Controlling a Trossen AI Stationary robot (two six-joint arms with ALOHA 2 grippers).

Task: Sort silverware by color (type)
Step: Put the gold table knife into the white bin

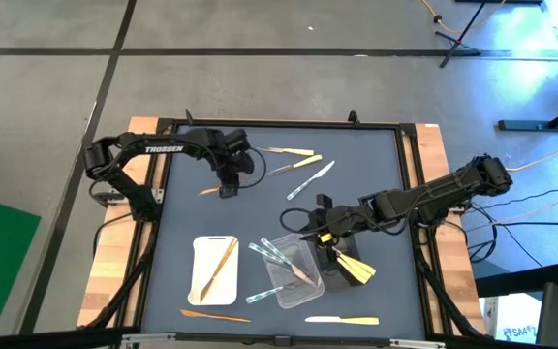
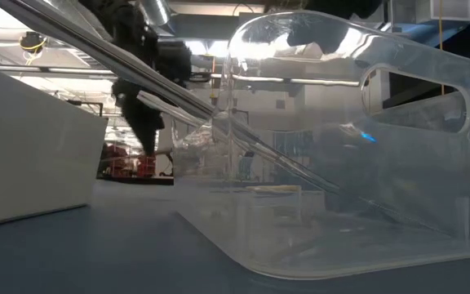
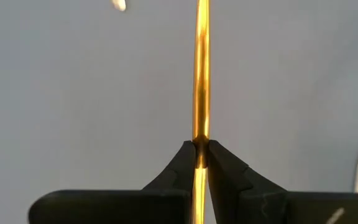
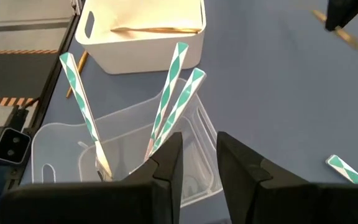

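My left gripper (image 1: 226,188) hangs over the far left of the table, shut on a gold metal utensil (image 3: 200,81). My right gripper (image 4: 199,142) stands open above the clear tray (image 1: 291,269), nothing between its fingers. Teal-and-white handled utensils (image 4: 169,93) lean against the walls inside that tray. A gold metal utensil (image 1: 223,264) lies in the white tray (image 1: 201,281). Cream utensils (image 1: 356,270) lie in the dark tray to the right. More silverware lies flat on the table at the far side (image 1: 296,153) and near edge (image 1: 215,315). My left gripper pinches the gold metal utensil partway along its length (image 3: 199,132) between its two fingertips (image 3: 182,158). The wrist view sees the utensil edge-on, running straight out past the fingers. In the high view its free end (image 1: 207,192) sticks out toward the table's left.
A teal-and-white utensil (image 1: 315,179) lies between the two grippers. One teal-handled utensil (image 4: 343,168) lies on the table beside the clear tray. A white-and-cream utensil (image 1: 342,320) lies at the near edge. The table's wooden frame (image 1: 432,145) borders the dark mat.
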